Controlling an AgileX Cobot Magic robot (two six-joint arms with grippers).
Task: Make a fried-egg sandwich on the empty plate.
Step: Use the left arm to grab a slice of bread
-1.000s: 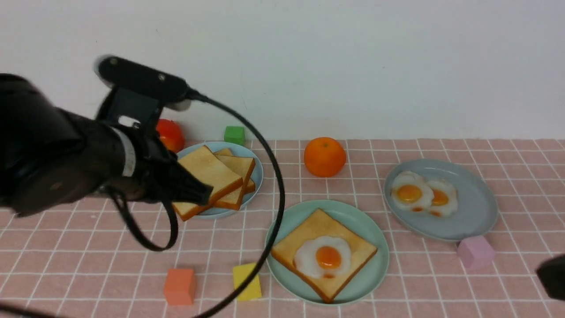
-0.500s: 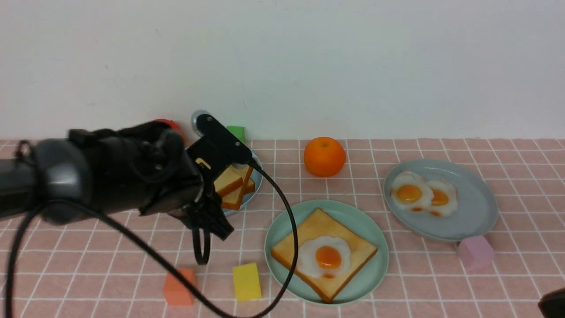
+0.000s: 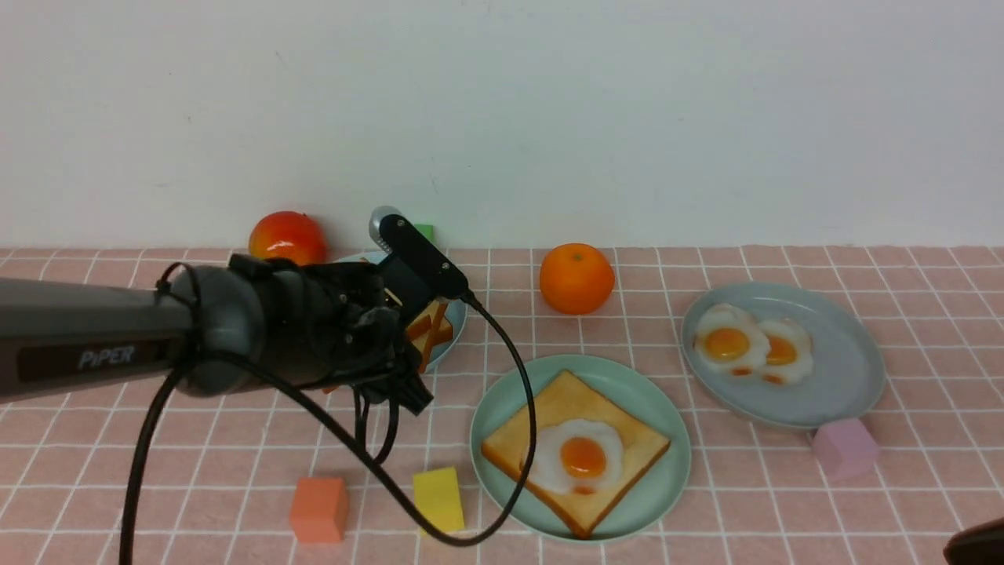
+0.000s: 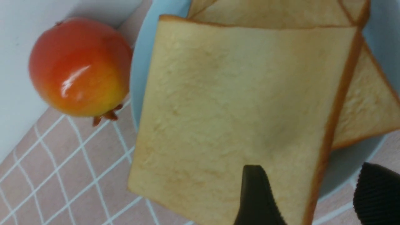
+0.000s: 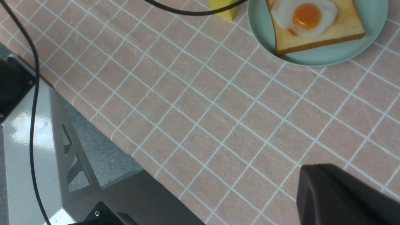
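Pink checked cloth is spread over the desk, and the work on it is judged to be roughly two thirds done. At lower centre of the front view the mint-green plate is already loaded. One toast slice is laid flat on it with a corner toward the camera, and a fried egg is set on that slice, inside its edges. What is left is the lid: a second slice has yet to be brought over and laid on the egg.

That slice is to be found at centre left of the front view, on the pale-blue plate, where it is mostly hidden behind the left arm. In the left wrist view the top slice of the stack is seen close up. It is thick and square, pale golden on its face with a darker brown crust. It is laid askew over the slices beneath and overhangs the plate's rim at one corner.

The left pincer is held wide, with one finger above the slice's face near the crust and the other beyond that edge, over the plate's rim. Nothing is gripped, and whether the slice is touched cannot be told. The right pincer is kept in the lower right corner of the front view, closed, with nothing seen in it, well apart from the plates.
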